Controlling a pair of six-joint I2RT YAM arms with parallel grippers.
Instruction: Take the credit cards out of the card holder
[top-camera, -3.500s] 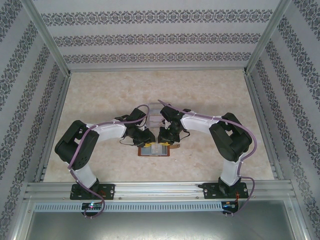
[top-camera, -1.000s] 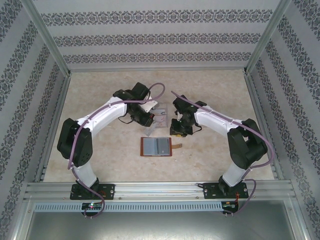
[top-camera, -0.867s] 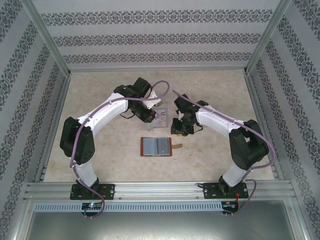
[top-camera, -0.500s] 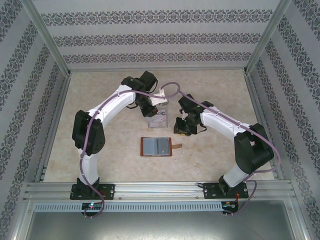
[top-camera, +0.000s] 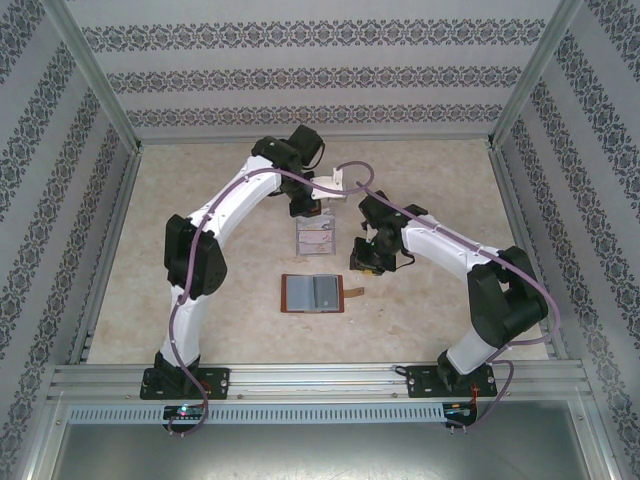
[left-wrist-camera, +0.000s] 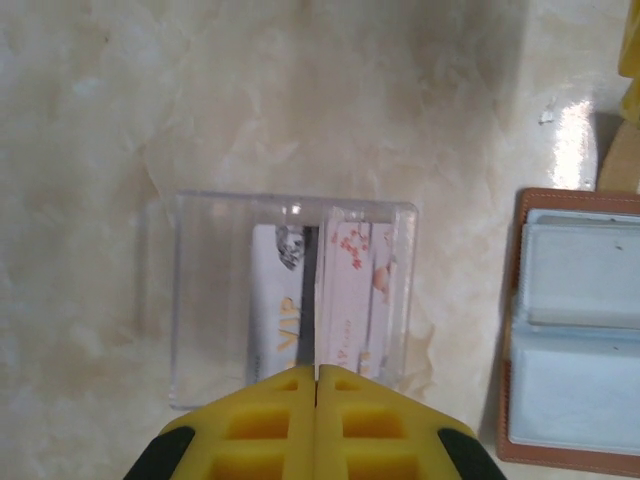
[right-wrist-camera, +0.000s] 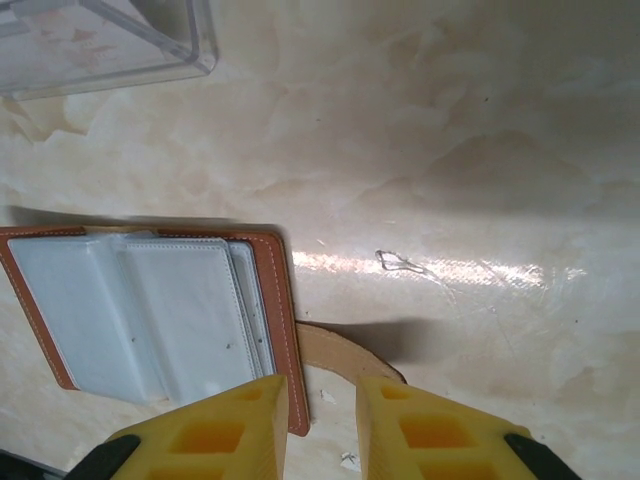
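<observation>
The card holder, a brown leather wallet, lies open on the table with its grey-blue pockets facing up and its snap tab sticking out. The credit cards stand in a clear acrylic rack just beyond it: a white one printed VIP and pinkish ones beside it. My left gripper hovers shut and empty above the rack's far side. My right gripper is open with nothing between its fingers. It hangs over the wallet's tab, right of the wallet.
The marble-patterned tabletop is bounded by aluminium rails and patterned walls. Both arms arch over the middle of the table, and the left arm's purple cable loops above the rack.
The left arm has stretched away from the rack toward the back of the table, gripper now closed. The right gripper has drifted slightly right. Wallet and rack have not moved.
</observation>
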